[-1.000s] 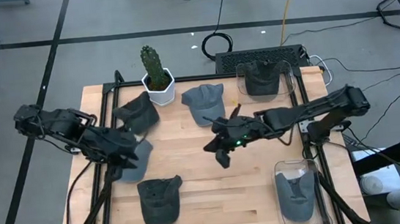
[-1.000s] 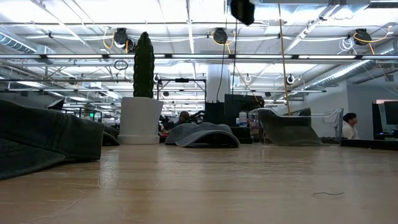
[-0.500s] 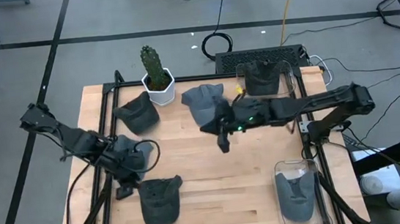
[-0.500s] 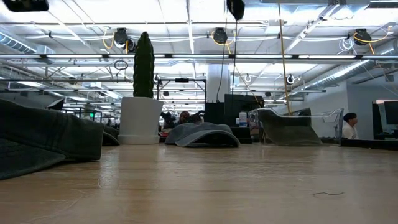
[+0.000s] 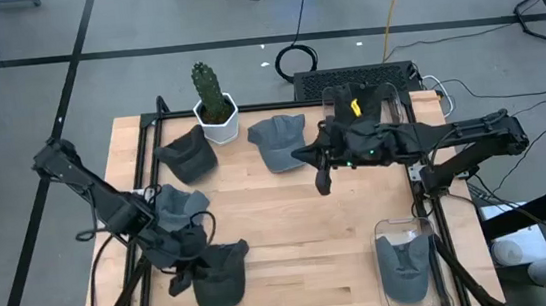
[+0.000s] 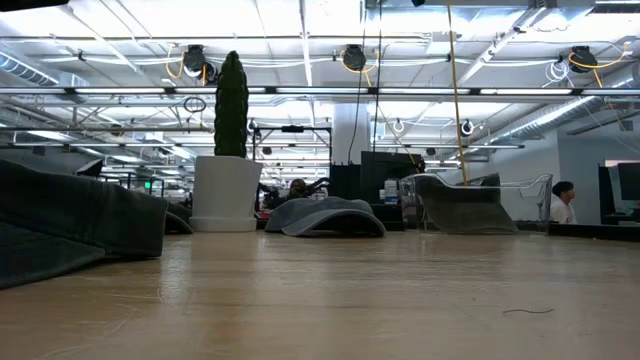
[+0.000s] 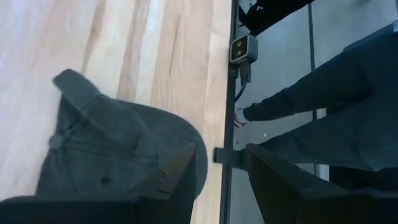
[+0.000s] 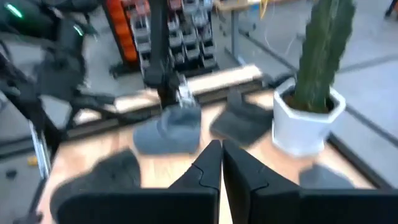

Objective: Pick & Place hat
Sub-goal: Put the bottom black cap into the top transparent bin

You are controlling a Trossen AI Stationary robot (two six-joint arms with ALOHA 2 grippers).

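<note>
— So why is the left arm's fingers hanging right over that hat at the front of the worktop?

— I think it wants to pick that one up. The fingers are part way apart, one over the hat's brim and one past the edge of the worktop. Nothing is between them yet, so the hat just lies flat on the wood.

— There is another hat bunched up close to that arm. Is it holding that one?

— I cannot tell. It sits right beside the arm, maybe under it.

— And the right arm?

— Its fingers are up in the air near the middle of the worktop, just beside the hat with the brim. They are pressed tight together with nothing in them. It looks like it is only waiting.

— Why are two hats inside clear boxes?

— Those look like the places hats go. One clear box at the back has a hat in it, and the clear box at the front right has one too. So I guess those two are done.

— And the cactus?

— It just stands in its white pot at the back, next to one more hat. The arms should stay clear of it.
</note>
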